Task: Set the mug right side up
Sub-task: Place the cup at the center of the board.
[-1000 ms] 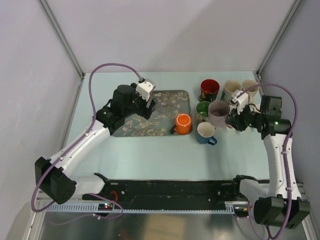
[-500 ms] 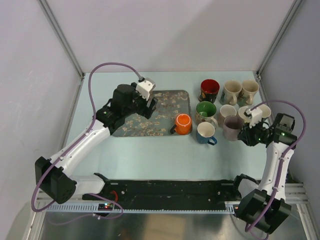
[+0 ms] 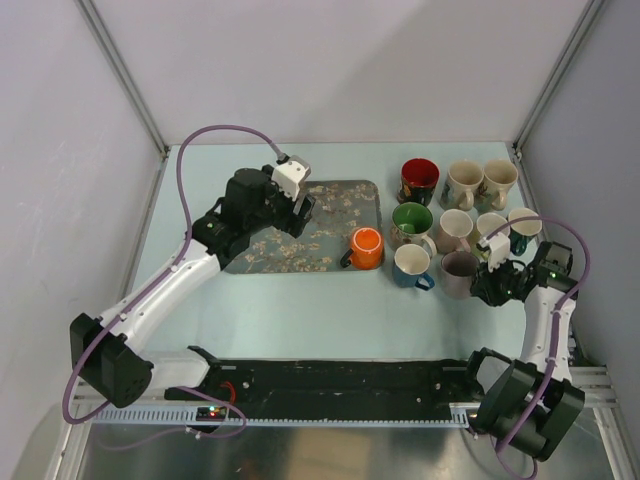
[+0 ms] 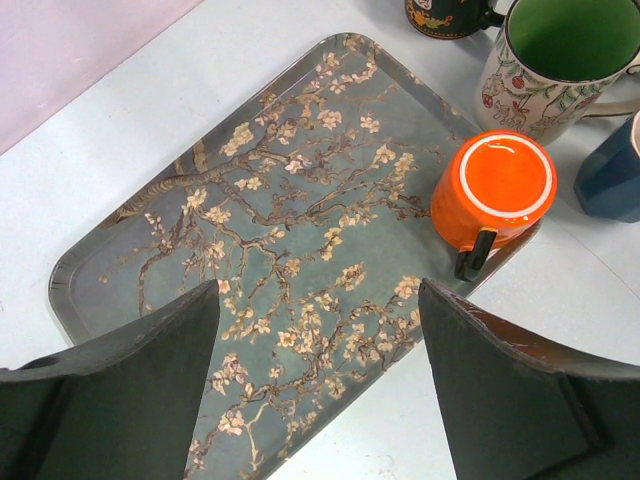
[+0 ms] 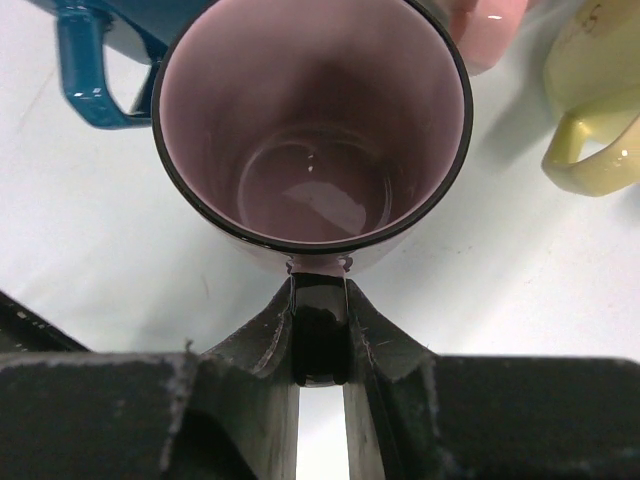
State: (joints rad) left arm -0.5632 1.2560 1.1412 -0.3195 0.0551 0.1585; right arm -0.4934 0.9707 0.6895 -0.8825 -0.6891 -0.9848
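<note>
The right jaws are pinched onto the dark loop handle (image 5: 320,345) of the mauve ceramic mug with the pale pink inside (image 5: 310,150), one pad on each flank of it. The mug sits out ahead of them with its mouth facing up, so in the wrist view we look straight down to its bottom. A dark blue mug (image 5: 90,45) is on one side and a pale yellow mug (image 5: 590,95) on the other, both near but apart from it. In the overhead view it is at the near edge of the cluster of mugs on the right of the pale tabletop (image 3: 300,300), with the right arm (image 3: 548,305) folded in close behind. We cannot tell whether its base touches the tabletop or is just above it.

The left jaws are spread wide and hold nothing, poised over the grey rectangular tray printed with blossom branches (image 4: 250,210). At the tray's right edge an orange mug (image 4: 495,190) stands mouth down, its ringed base showing.

We judge the turning of the mauve mug done, since it is upright. What is left is setting it down, if it is not down already, and letting go. If the orange mug is also meant, that one has not been started.
</note>
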